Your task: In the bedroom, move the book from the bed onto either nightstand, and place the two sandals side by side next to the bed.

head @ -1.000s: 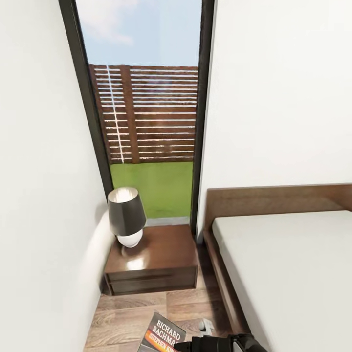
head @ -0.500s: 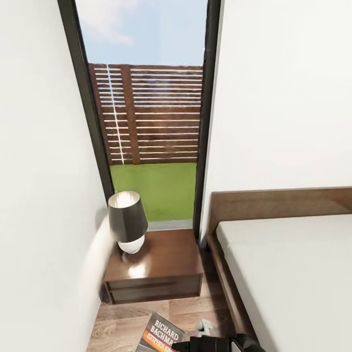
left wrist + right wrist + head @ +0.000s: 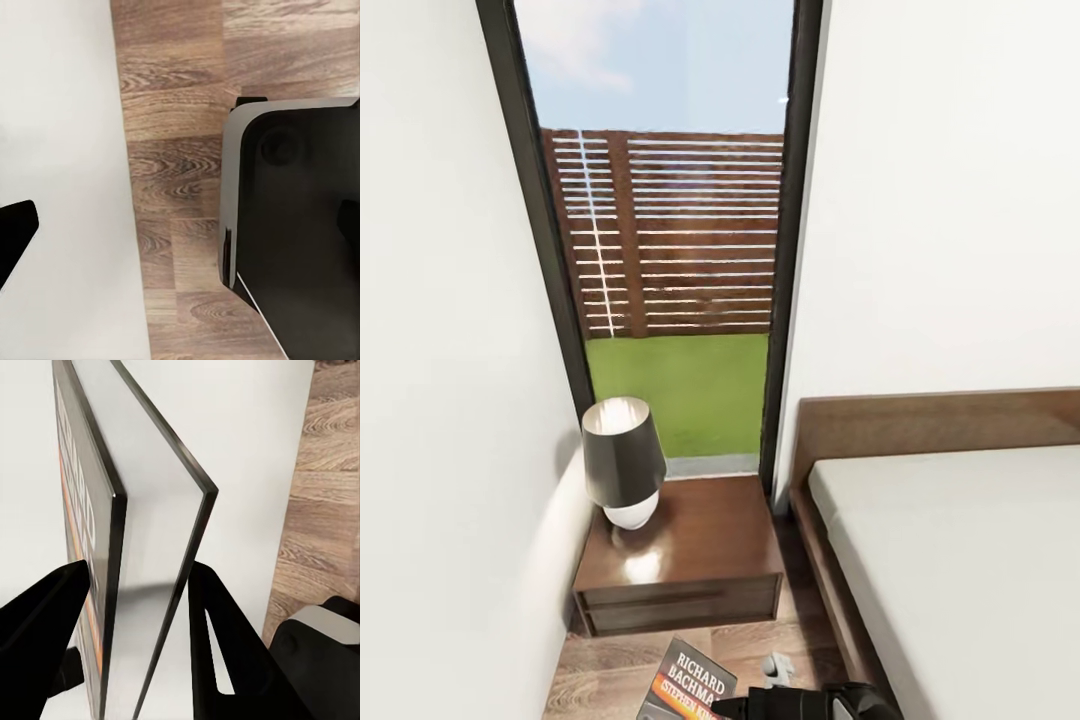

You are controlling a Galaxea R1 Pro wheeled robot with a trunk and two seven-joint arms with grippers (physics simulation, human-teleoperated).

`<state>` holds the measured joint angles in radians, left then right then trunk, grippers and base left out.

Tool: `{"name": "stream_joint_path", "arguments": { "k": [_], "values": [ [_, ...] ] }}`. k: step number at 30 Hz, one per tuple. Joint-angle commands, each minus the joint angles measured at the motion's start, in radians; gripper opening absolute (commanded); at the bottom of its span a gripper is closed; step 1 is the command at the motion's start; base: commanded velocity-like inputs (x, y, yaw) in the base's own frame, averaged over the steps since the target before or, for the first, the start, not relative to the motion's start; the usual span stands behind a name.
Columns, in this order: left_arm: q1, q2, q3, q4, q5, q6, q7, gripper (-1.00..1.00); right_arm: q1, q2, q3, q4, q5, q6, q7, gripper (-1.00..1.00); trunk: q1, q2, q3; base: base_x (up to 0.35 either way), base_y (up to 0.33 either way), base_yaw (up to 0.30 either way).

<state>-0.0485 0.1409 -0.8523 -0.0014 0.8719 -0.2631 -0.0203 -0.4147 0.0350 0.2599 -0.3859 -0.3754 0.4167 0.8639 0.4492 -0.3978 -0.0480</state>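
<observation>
Head view: the nightstand point(image 3: 690, 560) with a lamp point(image 3: 624, 462) stands under the window point(image 3: 660, 230), beside the bed point(image 3: 960, 570); the book point(image 3: 688, 685) shows low over the floor point(image 3: 610, 680). Left wrist: floor, left claw's width unclear. Right wrist: right gripper point(image 3: 139, 607) clamps the book point(image 3: 142, 525) between both fingers point(image 3: 45, 622)

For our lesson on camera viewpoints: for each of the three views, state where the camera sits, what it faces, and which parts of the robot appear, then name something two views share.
Head view: on the head, facing forward and down at nightstand, lamp, bed; dark arm at the lower edge.
Left wrist view: on the left arm, facing floor; dark finger, robot's body.
Right wrist view: on the right arm, facing the right claw gripping the book.
Shared: the book also shows in the head view.
</observation>
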Motion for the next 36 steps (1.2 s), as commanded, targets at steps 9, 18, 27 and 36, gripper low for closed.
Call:
{"name": "stream_joint_path", "arguments": {
  "k": [9,18,27,36],
  "values": [
    [-0.001,0.0,-0.008,0.0,0.01,-0.002,-0.002,1.0,-0.001,-0.003,-0.006,-0.001,-0.019,0.01,-0.002,-1.0,0.001,-0.002,-0.002,0.085,0.005,0.0],
    [-0.001,-0.001,-0.008,0.0,0.01,-0.002,-0.002,1.0,-0.003,-0.008,-0.013,-0.002,-0.024,0.019,-0.004,-1.0,0.001,-0.002,-0.002,0.078,0.001,0.0],
    [-0.001,-0.001,-0.008,0.0,0.01,-0.002,-0.002,1.0,-0.023,-0.009,-0.115,-0.002,-0.025,0.025,-0.053,-1.0,0.001,-0.002,-0.002,0.077,0.0,0.0],
    [-0.001,0.0,-0.008,0.0,0.01,-0.002,-0.002,1.0,-0.09,-0.01,-0.188,-0.002,-0.036,0.049,-0.09,-1.0,0.001,-0.002,-0.002,0.077,0.0,0.0]
  ]
}}
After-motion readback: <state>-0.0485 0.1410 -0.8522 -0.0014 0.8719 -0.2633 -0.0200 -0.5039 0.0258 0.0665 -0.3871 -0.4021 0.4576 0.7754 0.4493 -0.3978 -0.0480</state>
